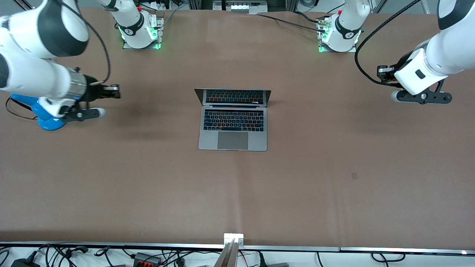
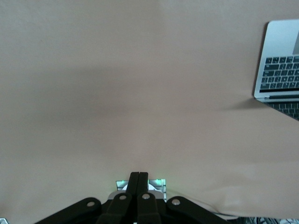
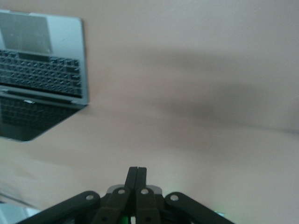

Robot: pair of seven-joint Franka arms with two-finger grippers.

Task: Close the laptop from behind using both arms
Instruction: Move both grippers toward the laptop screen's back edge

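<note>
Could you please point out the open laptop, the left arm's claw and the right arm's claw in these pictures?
Slim silver-grey metal laptop (image 1: 232, 141): front view, on its grey trackpad.
Small black left claw (image 2: 138, 179): left wrist view, on the shut fingertips.
Small black right claw (image 3: 137, 173): right wrist view, on the shut fingertips.

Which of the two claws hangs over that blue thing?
The right claw, toward the right arm's end, above the blue object; the left claw has only bare table beneath.
</note>
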